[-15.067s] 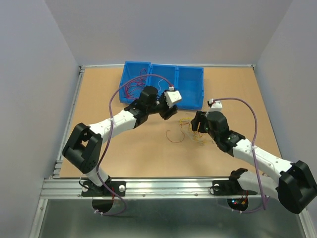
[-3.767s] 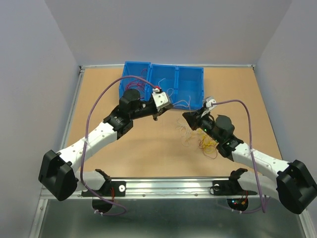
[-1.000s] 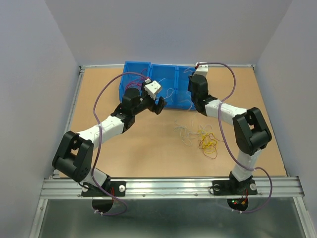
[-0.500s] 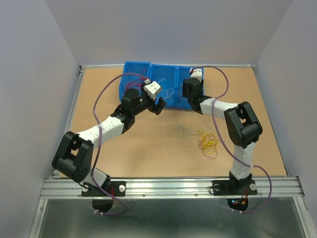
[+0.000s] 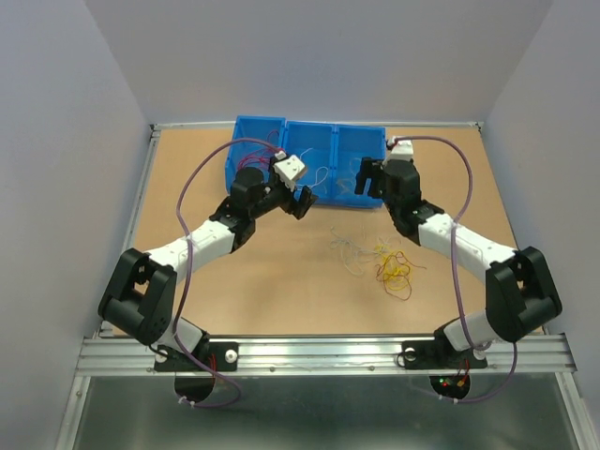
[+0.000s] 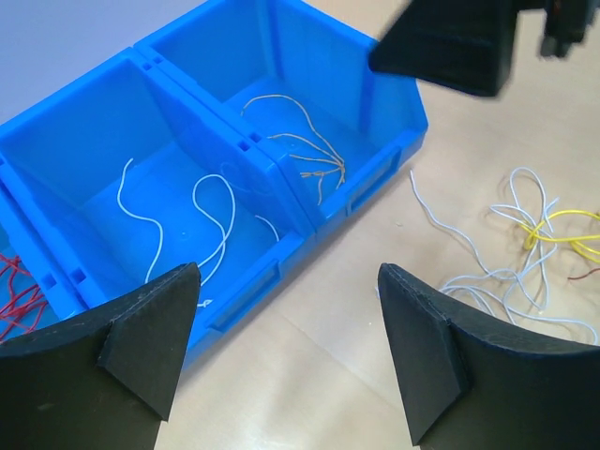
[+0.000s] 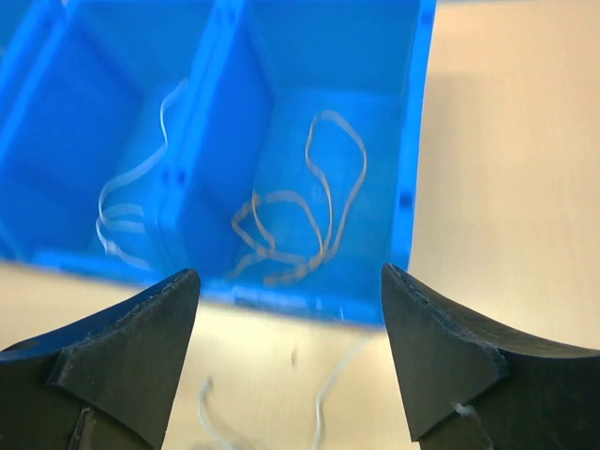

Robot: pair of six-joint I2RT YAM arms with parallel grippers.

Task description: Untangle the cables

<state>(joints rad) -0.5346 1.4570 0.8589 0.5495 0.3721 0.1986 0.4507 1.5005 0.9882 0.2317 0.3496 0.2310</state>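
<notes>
Table: tan board top that carries everything listed, with the blue bin row at its far edge as the reference point. Blue bin row: three open compartments joined side by side. Left arm: white and black, reaching from the near left towards the front of the bin row. Right arm: same build, reaching from the near right towards the bin row's right end. Left gripper: poised just in front of the middle compartment's front wall, jaws spread wide, nothing between them. Right gripper: poised at the front of the right compartment, fingers wide apart and released, nothing held. Loose tangle of cables: white, yellow and red strands knotted together, lying on the table in front of the bin row's right half and apart from it; one white strand trails back towards the right compartment's front wall. Red cables: a curly bunch in the left compartment. White cables: a few separate strands on the floor of the middle compartment. Tan-orange cables: looped strands on the floor of the right compartment.
</notes>
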